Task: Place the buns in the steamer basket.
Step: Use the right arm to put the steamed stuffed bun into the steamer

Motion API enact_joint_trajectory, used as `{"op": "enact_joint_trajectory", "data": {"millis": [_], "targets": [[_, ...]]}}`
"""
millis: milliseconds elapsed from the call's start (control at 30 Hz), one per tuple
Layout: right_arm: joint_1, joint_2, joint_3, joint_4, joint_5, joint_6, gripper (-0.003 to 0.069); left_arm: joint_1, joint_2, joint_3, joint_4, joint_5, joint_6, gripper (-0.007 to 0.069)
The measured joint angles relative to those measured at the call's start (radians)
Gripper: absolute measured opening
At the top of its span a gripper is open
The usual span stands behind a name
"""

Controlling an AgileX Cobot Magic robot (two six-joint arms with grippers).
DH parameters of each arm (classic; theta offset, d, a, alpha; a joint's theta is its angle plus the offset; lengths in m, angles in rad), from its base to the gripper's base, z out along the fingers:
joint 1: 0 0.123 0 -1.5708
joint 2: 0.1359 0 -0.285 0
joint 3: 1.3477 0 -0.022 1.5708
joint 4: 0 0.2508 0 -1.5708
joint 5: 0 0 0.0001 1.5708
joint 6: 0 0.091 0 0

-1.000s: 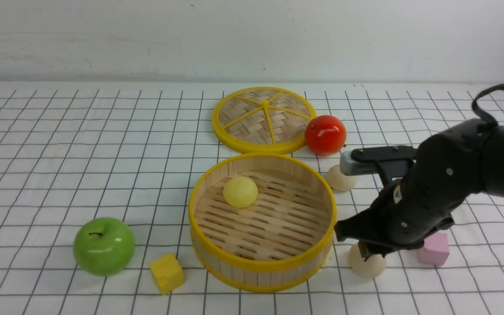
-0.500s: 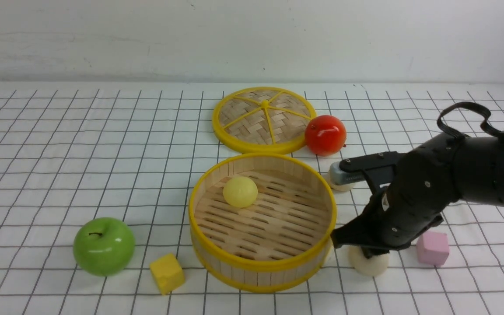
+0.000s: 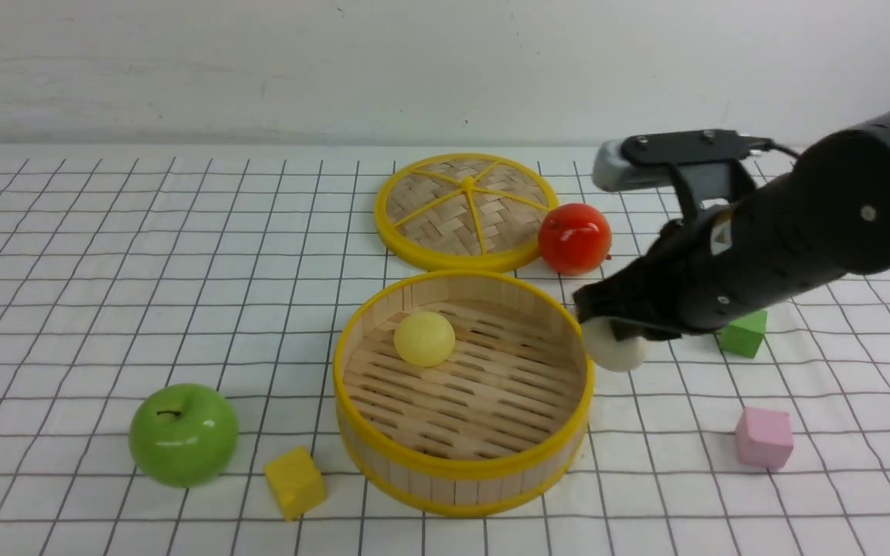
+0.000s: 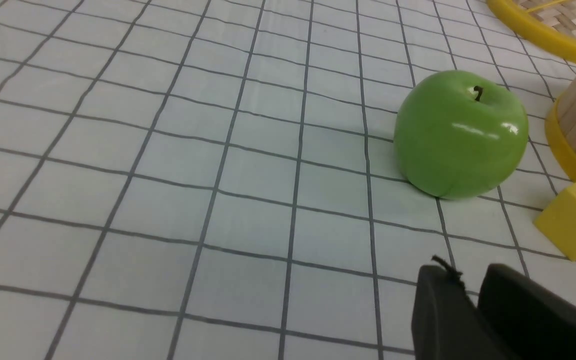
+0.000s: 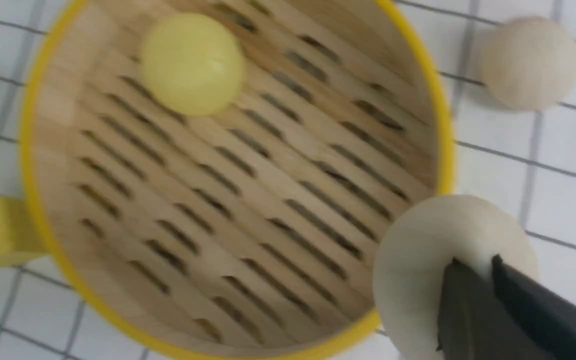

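The steamer basket (image 3: 460, 463) stands in the middle of the table, and a smooth pale yellow bun (image 3: 424, 338) lies on its slotted floor. My right gripper (image 3: 615, 328) is shut on a beige-white bun (image 3: 613, 351), held in the air just outside the basket's right rim. In the right wrist view the held bun (image 5: 418, 260) sits between my fingers (image 5: 473, 265), partly over the basket's rim (image 5: 28, 150), with the yellow bun (image 5: 192, 64) inside. A second beige bun (image 5: 530, 62) lies on the table beyond the basket; the front view hides it. My left gripper (image 4: 468, 280) is partly open and empty.
The woven lid (image 3: 467, 210) lies behind the basket with a red apple (image 3: 575, 238) beside it. A green apple (image 3: 183, 435) and a yellow cube (image 3: 294, 482) sit at the front left. A pink cube (image 3: 763, 438) and a green cube (image 3: 742, 333) sit to the right.
My right gripper has lifted the beige bun from the table at the basket's front right and carried it up and back to the right rim. The green cube has come into view.
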Motion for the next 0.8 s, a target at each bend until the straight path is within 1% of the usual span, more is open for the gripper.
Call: {"op": "enact_joint_trajectory", "data": {"millis": [100,200,233,267,333,400,600,667,700,733,767,800], "targets": [[0.037,0.032,0.000,0.084,-0.043,-0.091,0.0005,0.000,0.000,0.000,0.000,0.000,0.000,0.0116],[0.100,0.124,0.000,0.186,-0.133,-0.225,0.0008,0.000,0.000,0.000,0.000,0.000,0.000,0.0122],[0.106,0.129,0.000,0.189,-0.138,-0.234,0.0008,0.000,0.000,0.000,0.000,0.000,0.000,0.0122],[0.124,0.181,0.000,0.206,-0.182,-0.256,0.0020,0.000,0.000,0.000,0.000,0.000,0.000,0.0125],[0.132,0.212,0.000,0.211,-0.202,-0.258,0.0031,0.000,0.000,0.000,0.000,0.000,0.000,0.0126],[0.133,0.256,0.000,0.212,-0.216,-0.257,0.0064,0.000,0.000,0.000,0.000,0.000,0.000,0.0127],[0.127,0.255,0.000,0.213,-0.205,-0.231,0.0242,0.000,0.000,0.000,0.000,0.000,0.000,0.0128],[0.112,0.223,0.000,0.215,-0.168,-0.212,0.0351,0.000,0.000,0.000,0.000,0.000,0.000,0.0129],[0.110,0.220,0.000,0.215,-0.165,-0.212,0.0358,0.000,0.000,0.000,0.000,0.000,0.000,0.0129],[0.094,0.191,-0.007,0.215,-0.149,-0.208,0.0406,0.000,0.000,0.000,0.000,0.000,0.000,0.0130],[0.070,0.158,-0.022,0.214,-0.141,-0.207,0.0436,0.000,0.000,0.000,0.000,0.000,0.000,0.0129],[0.056,0.144,-0.030,0.214,-0.138,-0.206,0.0449,0.000,0.000,0.000,0.000,0.000,0.000,0.0129]]}}
